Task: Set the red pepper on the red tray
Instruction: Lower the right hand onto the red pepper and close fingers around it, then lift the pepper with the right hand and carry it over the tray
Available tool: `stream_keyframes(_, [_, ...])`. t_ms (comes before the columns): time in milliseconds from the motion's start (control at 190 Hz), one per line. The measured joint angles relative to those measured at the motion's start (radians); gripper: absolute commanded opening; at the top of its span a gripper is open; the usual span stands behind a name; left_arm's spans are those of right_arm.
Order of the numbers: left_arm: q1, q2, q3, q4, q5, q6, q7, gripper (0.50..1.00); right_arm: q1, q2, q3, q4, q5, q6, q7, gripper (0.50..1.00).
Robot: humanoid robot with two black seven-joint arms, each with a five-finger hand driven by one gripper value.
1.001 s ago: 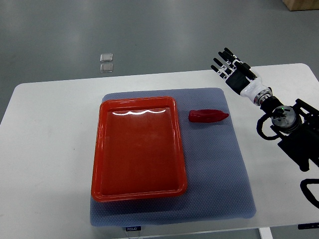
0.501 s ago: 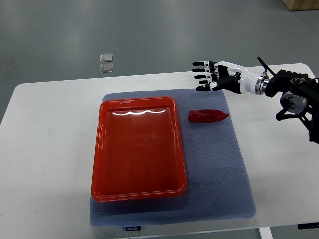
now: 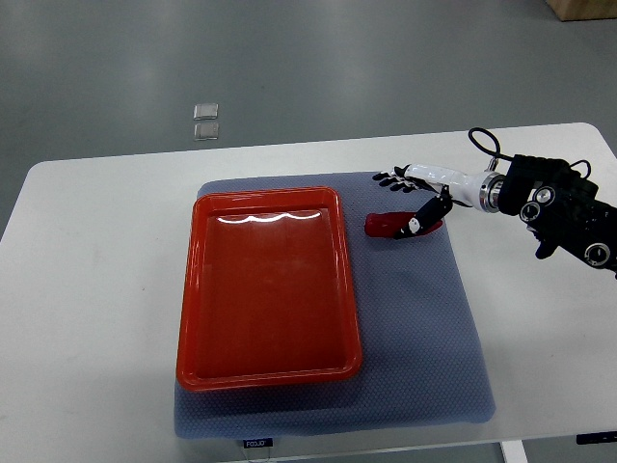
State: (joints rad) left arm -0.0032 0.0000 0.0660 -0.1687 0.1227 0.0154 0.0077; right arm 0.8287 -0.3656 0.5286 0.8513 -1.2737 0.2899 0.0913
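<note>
The red pepper (image 3: 388,226) lies on the blue-grey mat (image 3: 415,318), just right of the red tray (image 3: 267,285), its tip pointing right. My right hand (image 3: 410,198) reaches in from the right edge and hovers over the pepper. Its fingers are spread, with the thumb (image 3: 421,219) down against the pepper's right half and the other fingertips (image 3: 388,178) beyond its far side. The hand holds nothing. The tray is empty. No left arm shows.
The mat lies on a white table (image 3: 87,289). Two small clear squares (image 3: 205,120) sit on the grey floor beyond the table's far edge. A cardboard box corner (image 3: 583,8) shows at the top right.
My right hand has swung left and come down from beyond the mat's far right corner to just over the pepper. The pepper and tray have not moved.
</note>
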Motion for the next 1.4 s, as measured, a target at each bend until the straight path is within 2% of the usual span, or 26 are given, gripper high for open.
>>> stream_keyframes(142, [0.000,0.000,0.000,0.002,0.000,0.000,0.001,1.000,-0.011,0.001,-0.021,0.000,-0.011,-0.035,0.002,0.919])
stream_keyframes(216, [0.000,0.000,0.000,0.003,0.000,0.000,0.001,1.000,-0.013,0.002,-0.022,0.000,-0.012,-0.039,0.003,0.901])
stream_keyframes(490, [0.000,0.000,0.000,0.006,0.000,0.000,0.002,1.000,-0.018,0.004,-0.024,0.001,-0.016,-0.056,0.004,0.764])
stream_keyframes(648, [0.000,0.000,0.000,0.006,0.000,0.000,0.002,1.000,-0.021,0.004,-0.032,0.004,-0.042,-0.058,0.019,0.756])
stream_keyframes(674, [0.000,0.000,0.000,0.006,0.000,0.000,0.002,1.000,-0.022,0.004,-0.035,0.004,-0.044,-0.060,0.020,0.731])
stream_keyframes(896, [0.000,0.000,0.000,0.008,0.000,0.000,0.002,1.000,-0.023,0.003,-0.071,0.004,-0.050,-0.087,0.039,0.707])
stream_keyframes(901, [0.000,0.000,0.000,0.008,0.000,0.000,0.002,1.000,-0.023,0.002,-0.072,0.004,-0.050,-0.087,0.039,0.679])
stream_keyframes(933, [0.000,0.000,0.000,0.008,0.000,0.000,0.002,1.000,-0.023,0.002,-0.077,0.003,-0.050,-0.089,0.041,0.654])
stream_keyframes(1022, [0.000,0.000,0.000,0.008,0.000,0.000,0.002,1.000,-0.023,0.001,-0.087,0.003,-0.050,-0.097,0.045,0.646])
stream_keyframes(1027, [0.000,0.000,0.000,0.008,0.000,0.000,0.002,1.000,-0.023,0.001,-0.087,0.003,-0.050,-0.097,0.046,0.591])
stream_keyframes(1048, [0.000,0.000,0.000,0.008,0.000,0.000,0.002,1.000,-0.023,0.001,-0.088,0.003,-0.050,-0.098,0.046,0.556])
stream_keyframes(1101, [0.000,0.000,0.000,0.008,0.000,0.000,0.002,1.000,-0.023,0.001,-0.091,0.003,-0.050,-0.099,0.049,0.556])
stream_keyframes(1106, [0.000,0.000,0.000,0.008,0.000,0.000,0.002,1.000,-0.023,0.001,-0.091,0.003,-0.050,-0.099,0.049,0.500])
stream_keyframes(1401, [0.000,0.000,0.000,0.009,0.000,0.000,0.002,1.000,0.006,-0.031,-0.101,0.016,-0.045,-0.094,0.059,0.500])
